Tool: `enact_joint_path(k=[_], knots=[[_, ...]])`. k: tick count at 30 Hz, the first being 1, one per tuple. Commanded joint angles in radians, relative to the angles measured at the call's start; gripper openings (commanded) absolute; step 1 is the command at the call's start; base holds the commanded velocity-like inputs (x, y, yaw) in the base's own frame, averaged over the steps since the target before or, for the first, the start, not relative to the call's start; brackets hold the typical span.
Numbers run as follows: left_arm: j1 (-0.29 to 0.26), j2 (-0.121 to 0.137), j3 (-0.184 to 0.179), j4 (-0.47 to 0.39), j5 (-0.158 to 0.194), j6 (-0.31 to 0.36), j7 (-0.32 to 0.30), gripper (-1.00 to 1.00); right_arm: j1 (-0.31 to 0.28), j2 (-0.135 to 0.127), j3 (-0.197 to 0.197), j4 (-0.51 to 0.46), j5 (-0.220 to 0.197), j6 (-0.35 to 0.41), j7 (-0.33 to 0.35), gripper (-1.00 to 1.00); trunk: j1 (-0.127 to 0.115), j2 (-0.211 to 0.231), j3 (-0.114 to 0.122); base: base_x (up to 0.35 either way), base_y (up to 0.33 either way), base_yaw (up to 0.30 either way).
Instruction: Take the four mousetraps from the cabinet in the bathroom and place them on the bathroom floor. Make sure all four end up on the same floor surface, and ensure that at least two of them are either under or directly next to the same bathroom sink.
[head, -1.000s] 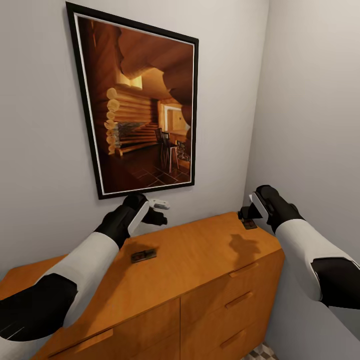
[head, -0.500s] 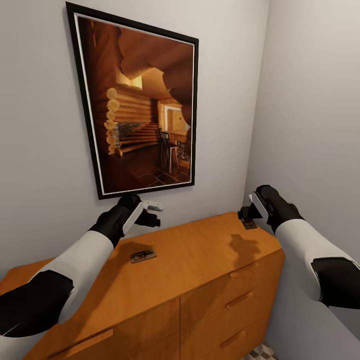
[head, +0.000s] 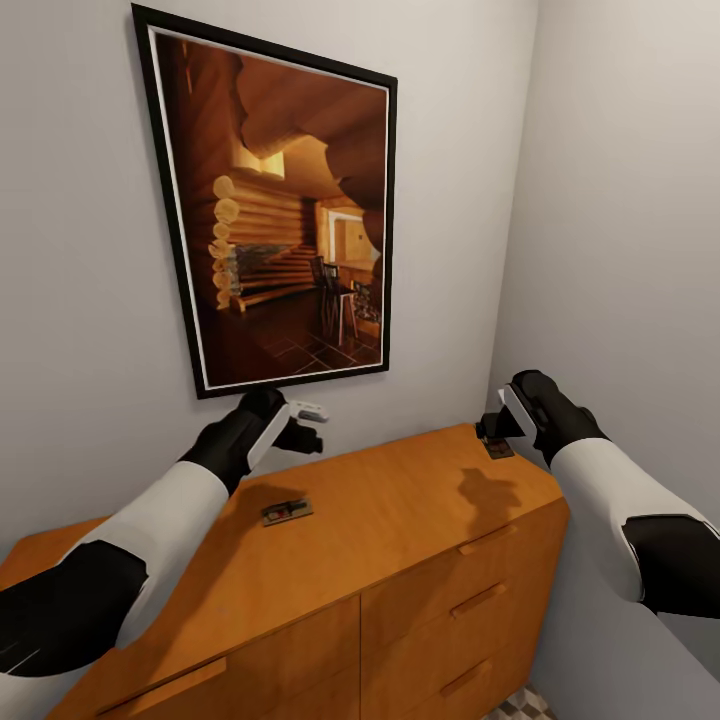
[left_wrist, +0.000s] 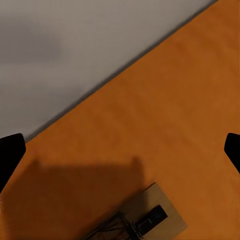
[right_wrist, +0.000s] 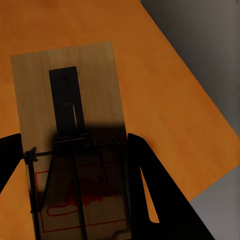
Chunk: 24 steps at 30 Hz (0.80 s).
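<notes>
I see: grey walls (head: 80, 300) meeting in a corner at right; framed picture (head: 285, 215) of a log-cabin interior; patterned floor tile (head: 520, 706) glimpsed at the bottom edge. Even, soft light.

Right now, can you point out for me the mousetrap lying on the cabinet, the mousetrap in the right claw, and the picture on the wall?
Lying mousetrap (head: 287, 512): head view, middle of its board.
Held mousetrap (right_wrist: 70, 145): right wrist view, centre of the board.
Picture (head: 285, 215): head view, middle of the print.

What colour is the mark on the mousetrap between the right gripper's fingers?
Red, on the tan mousetrap; it shows best in the right wrist view.
</notes>
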Motion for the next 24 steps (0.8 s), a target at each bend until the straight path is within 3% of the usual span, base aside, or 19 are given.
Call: enact_joint_path(k=[1, 9, 24], knots=[[-0.001, 0.000, -0.007, -0.001, 0.007, 0.003, 0.005, 1.00, -0.001, -0.001, 0.007, -0.001, -0.010, 0.004, -0.008, -1.00, 0.000, -0.001, -0.001, 0.000, 0.000, 0.000], [-0.001, -0.001, -0.039, -0.002, 0.007, 0.004, 0.005, 1.00, -0.001, -0.001, 0.007, -0.001, -0.010, 0.004, -0.008, -1.00, 0.000, -0.001, -0.001, -0.004, 0.000, 0.000], [-0.001, 0.004, -0.045, 0.002, 0.008, 0.004, 0.004, 1.00, -0.001, -0.001, 0.007, 0.000, -0.010, 0.004, -0.009, -1.00, 0.000, -0.001, -0.001, -0.110, 0.000, 0.000]])
